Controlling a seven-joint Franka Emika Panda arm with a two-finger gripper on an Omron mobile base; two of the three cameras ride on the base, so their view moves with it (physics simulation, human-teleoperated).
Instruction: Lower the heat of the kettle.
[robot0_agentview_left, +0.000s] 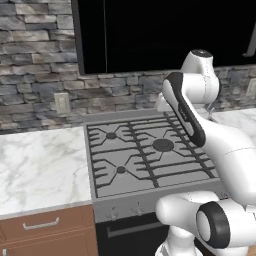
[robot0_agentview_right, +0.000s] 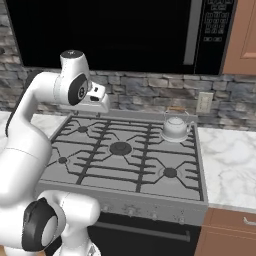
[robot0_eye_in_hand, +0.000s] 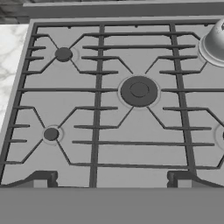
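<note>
The kettle (robot0_agentview_right: 175, 127) is small and silvery-white, with a knobbed lid and a thin arched handle. It stands upright on the stove's back right burner. Its domed side (robot0_eye_in_hand: 215, 43) shows at the upper right edge of the hand view. My gripper (robot0_eye_in_hand: 111, 179) hovers high over the stove and looks down across the grates. Its two dark fingertips (robot0_eye_in_hand: 41, 179) stand wide apart, open, with nothing between them. In the right base view my white hand (robot0_agentview_right: 98, 100) hangs above the stove's back left, well to the left of the kettle.
The gas stove (robot0_agentview_right: 100, 150) has dark grates and a large centre burner (robot0_eye_in_hand: 138, 91). A row of knobs (robot0_agentview_right: 131, 211) runs along its front panel. Marble counters (robot0_agentview_left: 40, 165) flank it. A dark microwave (robot0_agentview_right: 125, 30) hangs overhead, above the stone wall.
</note>
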